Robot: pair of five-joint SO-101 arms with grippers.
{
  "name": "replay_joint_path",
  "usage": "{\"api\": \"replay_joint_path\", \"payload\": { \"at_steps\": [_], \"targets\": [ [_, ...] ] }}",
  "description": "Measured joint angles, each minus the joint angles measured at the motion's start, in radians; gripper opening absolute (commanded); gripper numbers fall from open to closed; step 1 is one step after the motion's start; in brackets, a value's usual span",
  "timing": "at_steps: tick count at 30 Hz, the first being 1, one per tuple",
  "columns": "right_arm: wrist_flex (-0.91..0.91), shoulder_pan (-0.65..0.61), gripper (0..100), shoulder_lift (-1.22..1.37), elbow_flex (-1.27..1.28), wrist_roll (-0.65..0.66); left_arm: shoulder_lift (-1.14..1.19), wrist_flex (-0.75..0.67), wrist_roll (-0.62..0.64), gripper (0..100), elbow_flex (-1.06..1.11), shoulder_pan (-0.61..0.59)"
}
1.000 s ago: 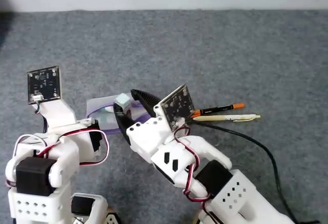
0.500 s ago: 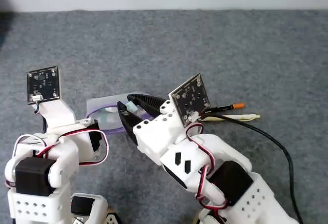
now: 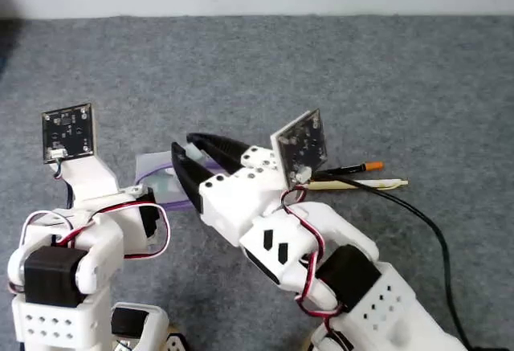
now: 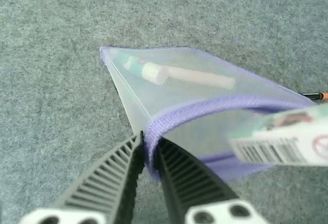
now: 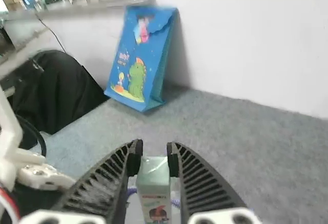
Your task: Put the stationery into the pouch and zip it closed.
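Note:
A translucent pouch (image 4: 195,96) with purple trim lies on the grey carpet, with a white stick-shaped item (image 4: 177,74) inside. My left gripper (image 4: 147,143) is shut on the purple edge by the pouch's opening. My right gripper (image 5: 154,152) is shut on a small pale green box (image 5: 152,178). In the high view that box (image 3: 186,154) hangs in the right gripper (image 3: 181,152) just above the pouch (image 3: 157,170). The box's barcoded end (image 4: 282,142) shows at the pouch mouth. A black pen with an orange tip (image 3: 345,170) and a pale yellow pen (image 3: 361,184) lie right of the right arm.
A black cable (image 3: 418,222) runs from the right arm across the carpet toward the front right. A blue gift bag (image 5: 143,55) stands against the wall in the room behind. The carpet (image 3: 321,78) stretches to the far wall.
My right gripper has risen a little with the box and now hangs over the pouch's middle and right part. The left arm has not moved.

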Motion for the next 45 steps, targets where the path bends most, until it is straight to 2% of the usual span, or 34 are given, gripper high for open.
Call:
{"api": "replay_joint_path", "payload": {
  "at_steps": [6, 8, 11, 13, 20, 26, 29, 33, 39, 45],
  "targets": [
    [-0.031, 0.000, 2.7, 0.086, 0.078, 0.018, 0.000, 0.000, 0.000, 1, 0.000, 0.000],
    [-0.034, 0.000, 8.0, 0.100, 0.114, 0.018, 0.000, 0.000, 0.000, 1, 0.000, 0.000],
    [-0.041, -0.002, 21.1, 0.081, 0.152, 0.046, 0.002, 0.000, 0.000, 1, 0.000, 0.000],
    [-0.037, -0.003, 25.0, 0.072, 0.172, 0.061, 0.002, 0.000, 0.000, 1, 0.000, 0.000],
    [-0.021, 0.002, 13.7, -0.026, 0.183, 0.117, 0.003, 0.000, 0.000, 1, 0.000, 0.000],
    [0.216, 0.015, 7.6, -0.118, 0.141, 0.120, 0.003, 0.000, 0.000, 1, 0.000, 0.000],
    [0.371, 0.083, 1.3, -0.118, 0.071, 0.127, 0.003, 0.000, 0.000, 1, 0.000, 0.000],
    [0.551, 0.221, 1.4, -0.074, -0.021, 0.144, 0.003, 0.000, 0.000, 1, 0.000, 0.000],
    [0.733, 0.434, 1.4, 0.058, -0.114, 0.295, 0.003, 0.000, 0.000, 1, 0.000, 0.000],
    [0.850, 0.582, 2.0, 0.235, -0.115, 0.468, 0.003, 0.000, 0.000, 1, 0.000, 0.000]
  ]
}}
